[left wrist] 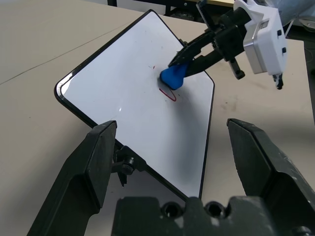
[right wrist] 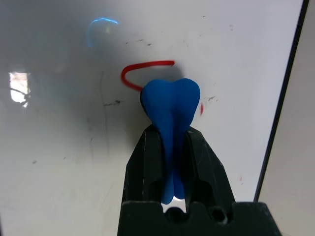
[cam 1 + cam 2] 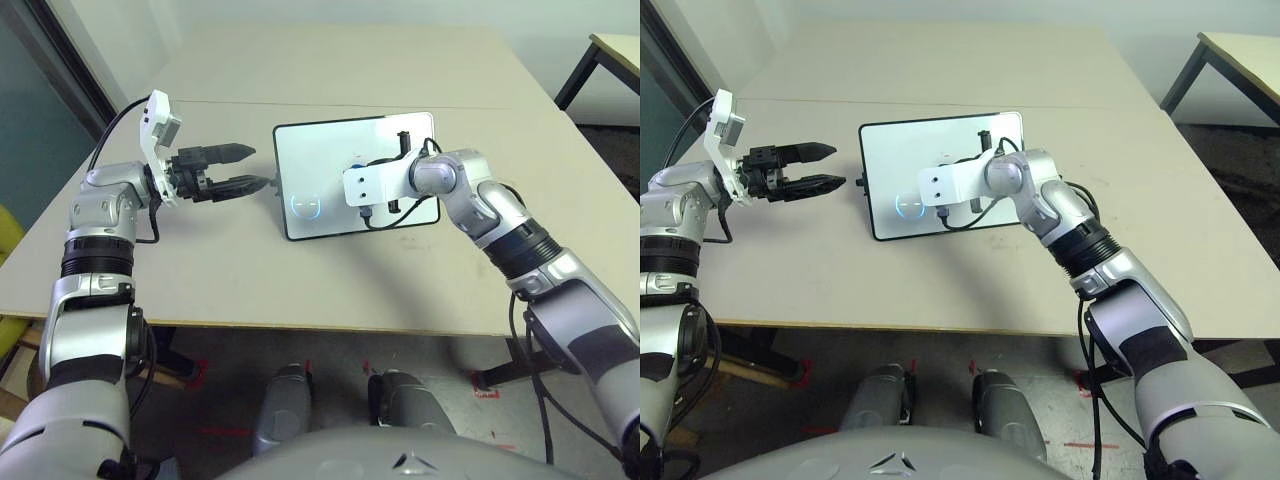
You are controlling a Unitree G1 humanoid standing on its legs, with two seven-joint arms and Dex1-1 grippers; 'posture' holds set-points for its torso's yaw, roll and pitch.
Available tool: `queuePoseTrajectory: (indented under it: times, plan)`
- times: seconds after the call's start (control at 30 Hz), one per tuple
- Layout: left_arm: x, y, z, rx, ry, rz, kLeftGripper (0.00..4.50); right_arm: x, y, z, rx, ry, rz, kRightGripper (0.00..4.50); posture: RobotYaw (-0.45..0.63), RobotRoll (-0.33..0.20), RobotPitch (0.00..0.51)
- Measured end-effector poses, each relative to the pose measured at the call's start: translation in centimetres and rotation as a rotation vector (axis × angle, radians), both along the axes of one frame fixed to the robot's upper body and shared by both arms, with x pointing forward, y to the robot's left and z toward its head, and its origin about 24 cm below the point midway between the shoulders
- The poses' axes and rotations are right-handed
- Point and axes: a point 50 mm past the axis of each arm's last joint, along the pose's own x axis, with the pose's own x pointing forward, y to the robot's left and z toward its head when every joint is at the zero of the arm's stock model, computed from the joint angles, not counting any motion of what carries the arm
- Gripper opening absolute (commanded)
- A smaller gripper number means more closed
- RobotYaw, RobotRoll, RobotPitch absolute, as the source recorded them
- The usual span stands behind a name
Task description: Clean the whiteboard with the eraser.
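Over the whiteboard (image 2: 59, 147), right fingers (image 2: 147, 167) pinching the blue eraser (image 2: 170, 105), left fingers (image 1: 88, 172) spread wide, holding nothing

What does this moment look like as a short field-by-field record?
task stage: red mark not yet wiped off
board: whiteboard propped up at a tilt on the table
marks: red curved stroke beside the eraser, small dark specks
tool: blue eraser, squeezed between the fingers of the right gripper
right gripper: shut on the eraser, over the board
left gripper: open, empty, near the board's left side
eraser contact with board: cannot tell for certain
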Motion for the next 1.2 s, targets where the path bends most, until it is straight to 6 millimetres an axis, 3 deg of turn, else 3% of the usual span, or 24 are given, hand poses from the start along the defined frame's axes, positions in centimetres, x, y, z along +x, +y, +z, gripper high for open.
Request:
queuePoseTrajectory:
  times: [0.67,1.07,1.2]
  plan:
    - [0.0,0.1,0.0,0.001,-0.004,0.002,4.50,-0.3,1.5,-0.5,-0.009,-0.020,0.052,0.35,0.17,0.000,0.029]
    - [0.1,0.0,0.2,0.001,-0.010,0.000,4.50,0.1,0.0,-0.5,-0.045,-0.034,0.029,0.35,0.17,0.000,0.030]
    - [0.1,0.0,0.2,0.001,-0.011,0.000,4.50,0.4,-1.3,-0.4,-0.071,-0.044,0.002,0.35,0.17,0.000,0.030]
